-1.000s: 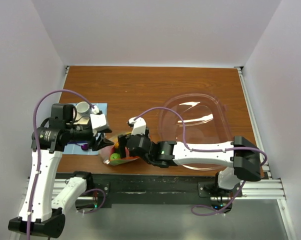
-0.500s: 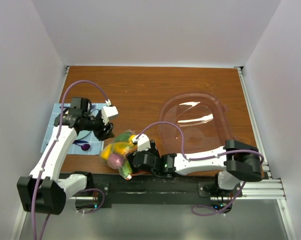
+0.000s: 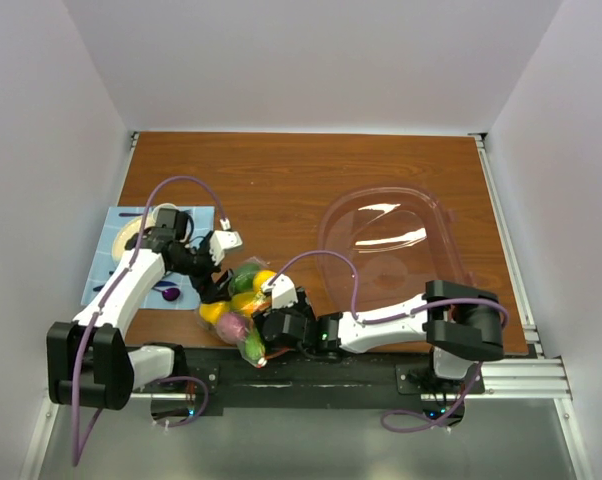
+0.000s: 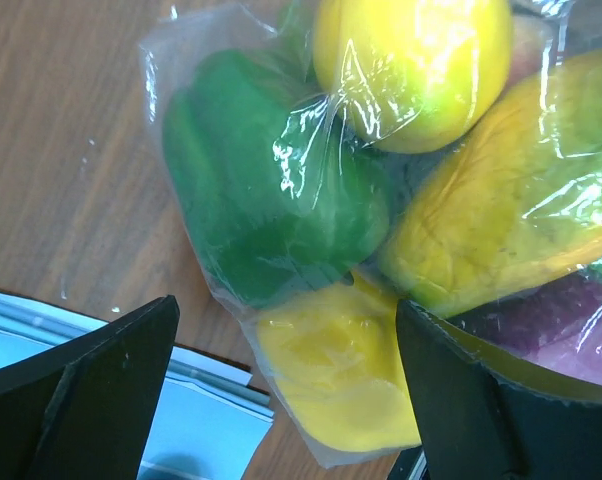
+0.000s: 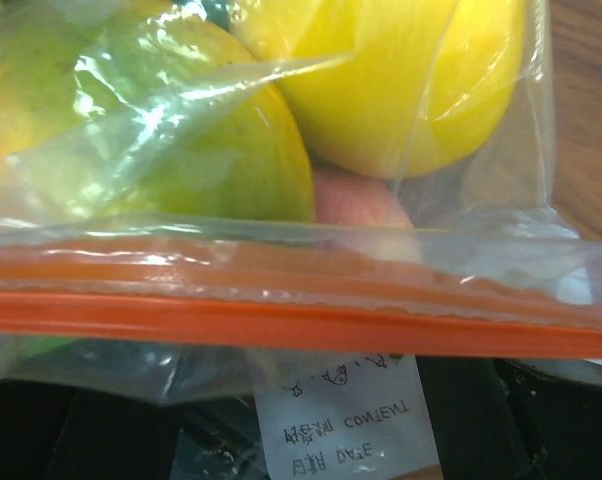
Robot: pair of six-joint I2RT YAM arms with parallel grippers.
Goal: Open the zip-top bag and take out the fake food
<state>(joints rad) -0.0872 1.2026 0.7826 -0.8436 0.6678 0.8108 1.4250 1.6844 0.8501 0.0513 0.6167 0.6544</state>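
At front-left of worktop (image 3: 281, 180), near its edge: zip-top bag (image 3: 239, 308), clear & crinkled, lying btwn the two arms w/ the fake food (image 3: 261, 282) packed inside. L hand (image 4: 285, 300): fingers (image 4: 91, 390) spread wide, bag's end lying in the gap, nothing clamped. Seen past them (L wrist view): green pepper (image 4: 271, 200), round yellow fruit (image 4: 411, 70), long yellow-orange piece (image 4: 511, 220), pale yellow piece (image 4: 331, 385), purple piece (image 4: 571, 320). R hand (image 3: 261, 330): low at the bag's near end. R wrist view is filled by the orange zip strip (image 5: 281, 310) running across, w/ white label (image 5: 346, 420) below it and peach-pink piece (image 5: 356, 200) above. Its fingers are partly covered by plastic, but still apart, not clamped. Pink-tinted tub (image 3: 441, 215) sits well to the right; blue mat (image 3: 116, 265) w/ purple spoon (image 3: 167, 293) lies to the left.
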